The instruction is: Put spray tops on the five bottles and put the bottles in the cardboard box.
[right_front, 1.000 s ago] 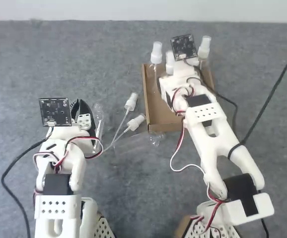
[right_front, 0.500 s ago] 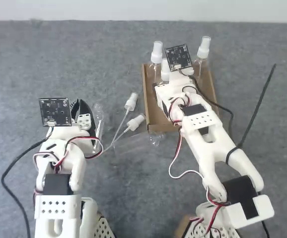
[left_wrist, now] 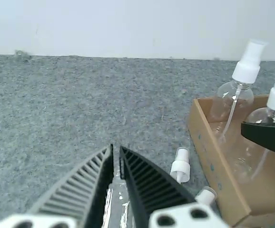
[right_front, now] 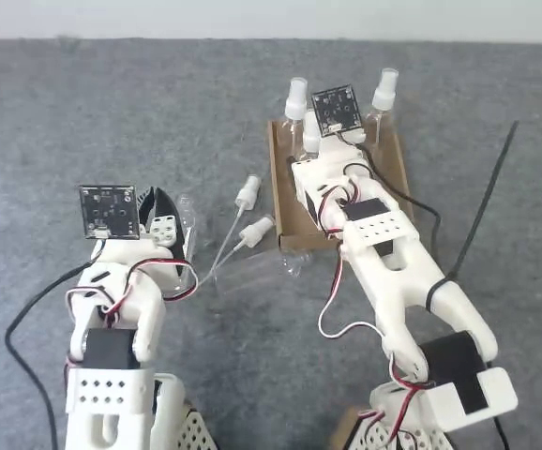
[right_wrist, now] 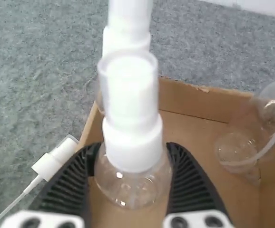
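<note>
Clear, glossy plastic is seen in the bottle [right_wrist: 128, 190] between the right fingers [right_wrist: 190, 185], which are ribbed in matt black plastic. Its top [right_wrist: 129, 85] is moulded in smooth white plastic. Below the fingers, a matt cardboard box [right_wrist: 199, 102] and rough grey carpet [right_wrist: 33, 57] are seen.

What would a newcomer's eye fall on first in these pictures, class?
The right gripper, shut on an upright capped bottle over the cardboard box, stands out first. Two more capped bottles stand at the box's far end. Two loose spray tops lie on the carpet between the box and the left arm.
</note>
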